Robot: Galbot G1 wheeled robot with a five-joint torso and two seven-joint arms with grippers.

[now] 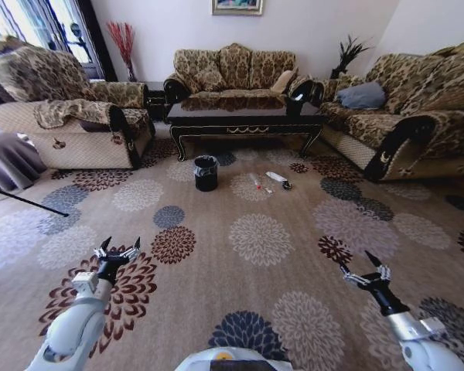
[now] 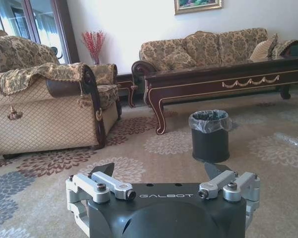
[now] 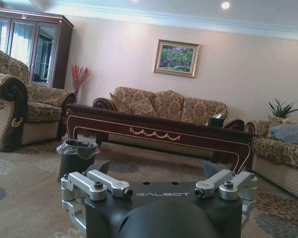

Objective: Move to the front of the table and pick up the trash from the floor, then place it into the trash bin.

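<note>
The right gripper (image 3: 156,168) is held well above the floor (image 3: 20,183), its 2 dark fingertips (image 3: 209,168) spread wide apart with nothing between them. Well ahead of it and to the left stands the trash bin (image 3: 76,157) — black, with a clear liner bunched at the rim — on the carpet in front of the table (image 3: 159,133). Behind the table, a patterned sofa (image 3: 164,106) and 1 framed painting (image 3: 176,58) on the wall.

Living room, counted. One coffee table (image 1: 243,116); one trash bin (image 1: 206,172); two visible litter pieces, a bottle (image 1: 256,182) and a white wrapper (image 1: 278,178), ahead of both grippers. Three sofas; one framed picture; two grippers, left gripper (image 1: 117,250) and right gripper (image 1: 361,269), both spread wide.
</note>
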